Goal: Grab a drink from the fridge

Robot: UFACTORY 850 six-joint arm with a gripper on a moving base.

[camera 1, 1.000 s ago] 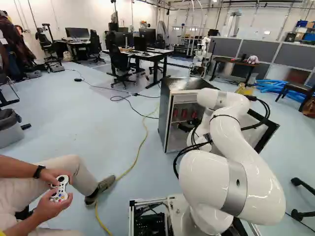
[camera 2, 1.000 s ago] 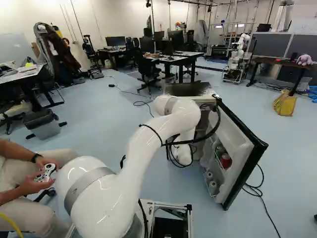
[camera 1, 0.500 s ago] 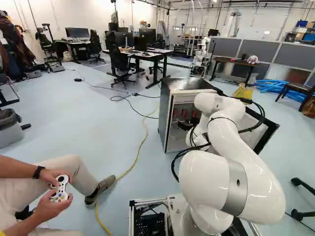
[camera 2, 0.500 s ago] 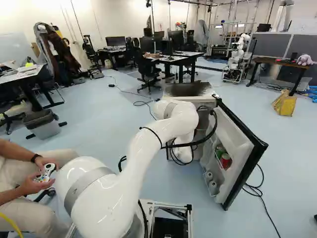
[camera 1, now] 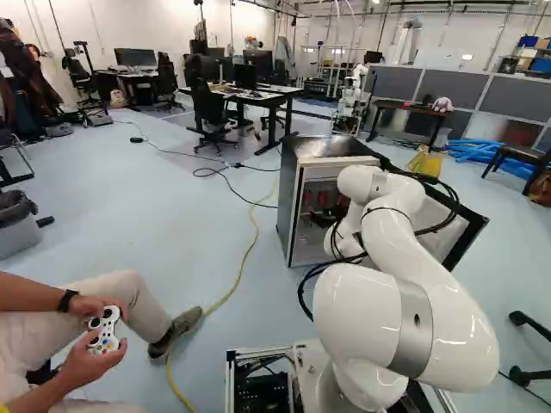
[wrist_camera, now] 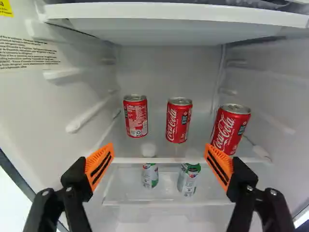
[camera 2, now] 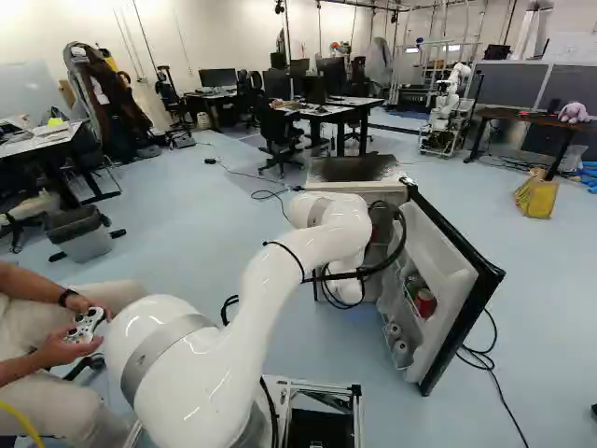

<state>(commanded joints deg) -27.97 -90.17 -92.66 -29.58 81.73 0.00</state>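
Left base view puts the black gripper at the mouth of a boxy fridge with a glossy dark top, the smooth, rounded white arm reaching in from the door side.

Wrist view has the gripper with its 2 fingers spread wide, holding nothing; their orange pads are flat, with dark slots. Beyond 1 finger runs a white wall with moulded ridges. Ahead, in line with the gap, stand 2 upright drinks: a red metal can with a silver lid, then a second red can. A third red can stands ahead of the other finger, whose pad overlaps it in view; whether they touch I cannot tell. All 3 are on a see-through shelf with a pale, straight rim. Below it, ahead of the gripper, are 2 green-and-silver cans.

Right base view shows the swung-out door beside the arm: moulded white lining, black edge, and a red can in its rack.
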